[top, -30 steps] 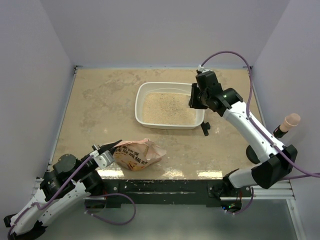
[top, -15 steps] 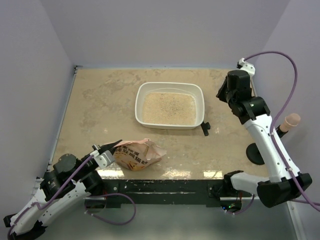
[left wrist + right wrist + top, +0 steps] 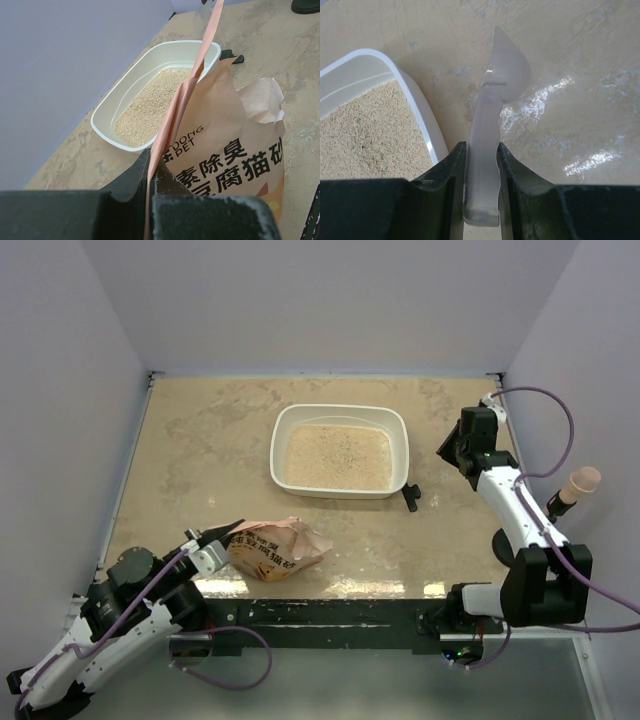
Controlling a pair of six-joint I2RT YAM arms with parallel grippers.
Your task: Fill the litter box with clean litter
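Observation:
The white litter box (image 3: pixel 279 436) stands at the table's middle back, its floor covered with pale beige litter (image 3: pixel 336 456); both show in the left wrist view (image 3: pixel 125 95) (image 3: pixel 150 105) and the right wrist view (image 3: pixel 415 100) (image 3: pixel 360 135). My left gripper (image 3: pixel 225 536) is shut on the edge of the orange-pink printed litter bag (image 3: pixel 275 548) (image 3: pixel 230 150), which lies on the table near the front. My right gripper (image 3: pixel 450 448) (image 3: pixel 481 165) is shut on a translucent white scoop (image 3: pixel 495 85), held over the table just right of the box.
A small black object (image 3: pixel 410 495) lies by the box's front right corner. A black round stand (image 3: pixel 510 545) with a pink-tipped item (image 3: pixel 578 483) is at the right edge. Lavender walls close the back and sides.
My right arm has swung from over the box's right rim out to the right and lowered beside the box, scoop in its jaws. The left arm and bag have not moved.

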